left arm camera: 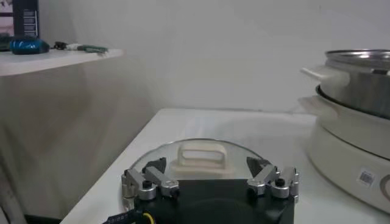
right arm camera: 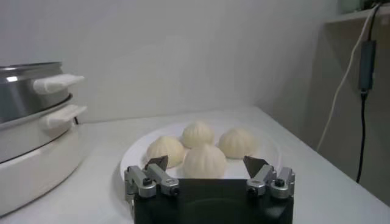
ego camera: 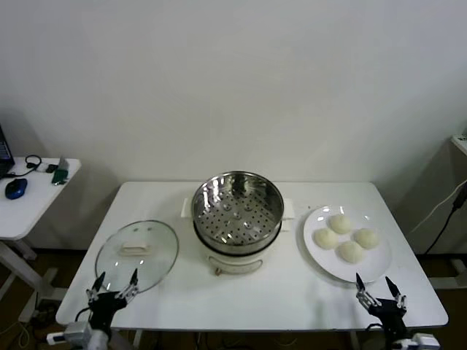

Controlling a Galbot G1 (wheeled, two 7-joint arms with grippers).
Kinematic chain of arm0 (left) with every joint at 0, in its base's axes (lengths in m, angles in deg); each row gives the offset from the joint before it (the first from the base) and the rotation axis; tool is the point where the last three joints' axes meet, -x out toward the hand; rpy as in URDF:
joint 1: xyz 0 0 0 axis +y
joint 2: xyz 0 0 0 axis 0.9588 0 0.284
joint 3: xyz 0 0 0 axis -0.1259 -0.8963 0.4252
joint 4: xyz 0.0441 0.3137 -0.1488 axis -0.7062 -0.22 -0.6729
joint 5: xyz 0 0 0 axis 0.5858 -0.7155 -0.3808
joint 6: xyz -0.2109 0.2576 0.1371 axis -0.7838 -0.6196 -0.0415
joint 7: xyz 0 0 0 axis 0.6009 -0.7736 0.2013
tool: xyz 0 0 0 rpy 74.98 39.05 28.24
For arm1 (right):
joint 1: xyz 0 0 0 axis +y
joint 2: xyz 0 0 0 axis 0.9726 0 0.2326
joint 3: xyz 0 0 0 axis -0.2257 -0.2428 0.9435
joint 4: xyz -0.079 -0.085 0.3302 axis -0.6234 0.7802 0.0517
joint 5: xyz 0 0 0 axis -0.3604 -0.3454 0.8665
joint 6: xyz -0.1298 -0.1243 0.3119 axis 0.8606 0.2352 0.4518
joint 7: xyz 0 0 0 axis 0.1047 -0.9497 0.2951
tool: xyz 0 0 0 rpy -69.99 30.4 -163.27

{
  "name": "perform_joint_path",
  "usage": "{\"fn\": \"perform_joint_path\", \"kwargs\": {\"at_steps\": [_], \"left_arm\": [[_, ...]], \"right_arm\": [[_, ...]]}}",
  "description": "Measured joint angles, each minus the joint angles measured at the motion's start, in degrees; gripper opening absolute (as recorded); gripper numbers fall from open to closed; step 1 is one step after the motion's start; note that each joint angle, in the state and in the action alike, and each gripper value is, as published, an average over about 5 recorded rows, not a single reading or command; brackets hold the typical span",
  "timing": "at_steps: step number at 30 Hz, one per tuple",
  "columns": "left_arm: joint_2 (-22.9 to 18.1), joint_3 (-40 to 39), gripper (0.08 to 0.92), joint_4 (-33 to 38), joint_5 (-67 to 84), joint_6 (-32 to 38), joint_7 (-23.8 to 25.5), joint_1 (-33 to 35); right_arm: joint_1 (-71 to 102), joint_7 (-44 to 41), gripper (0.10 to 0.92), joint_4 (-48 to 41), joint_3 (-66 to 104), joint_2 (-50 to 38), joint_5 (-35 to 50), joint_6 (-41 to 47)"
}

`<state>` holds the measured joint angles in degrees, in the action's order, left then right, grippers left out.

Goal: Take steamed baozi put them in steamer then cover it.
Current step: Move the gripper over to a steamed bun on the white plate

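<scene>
Several off-white steamed baozi lie on a white plate at the table's right. The shiny steamer stands uncovered at the centre on its white base, its perforated tray bare. The glass cover with its white bar handle lies flat on the table at the left. My left gripper hovers open at the table's near edge, just in front of the cover. My right gripper is open in front of the plate, holding nothing.
A white side table with a blue mouse and small items stands at the far left. A black cable hangs beside the side table at the right. The white table stretches on in front of both grippers.
</scene>
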<state>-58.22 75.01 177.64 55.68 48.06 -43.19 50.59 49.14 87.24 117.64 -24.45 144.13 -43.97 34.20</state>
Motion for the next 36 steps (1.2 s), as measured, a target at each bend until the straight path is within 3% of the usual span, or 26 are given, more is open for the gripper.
{"fn": "perform_joint_path", "kwargs": {"at_steps": [9, 15, 26, 36], "left_arm": [[0.0, -0.3, 0.823, 0.3, 0.0, 0.3, 0.2, 0.0], [0.2, -0.5, 0.823, 0.8, 0.1, 1.0, 0.4, 0.4], [0.5, 0.1, 0.823, 1.5, 0.4, 2.5, 0.5, 1.2], [0.5, 0.2, 0.823, 1.3, 0.3, 3.1, 0.5, 1.4]], "right_arm": [[-11.7, 0.8, 0.823, -2.2, -2.2, -7.7, -2.1, 10.9], [-25.1, -4.7, 0.823, -7.7, -11.1, -18.6, -5.2, 16.9], [-60.1, -30.6, 0.823, -22.9, -45.1, -36.6, -17.4, 12.2], [-94.6, -52.6, 0.823, -38.9, -80.3, -37.0, -22.9, 3.9]]}}
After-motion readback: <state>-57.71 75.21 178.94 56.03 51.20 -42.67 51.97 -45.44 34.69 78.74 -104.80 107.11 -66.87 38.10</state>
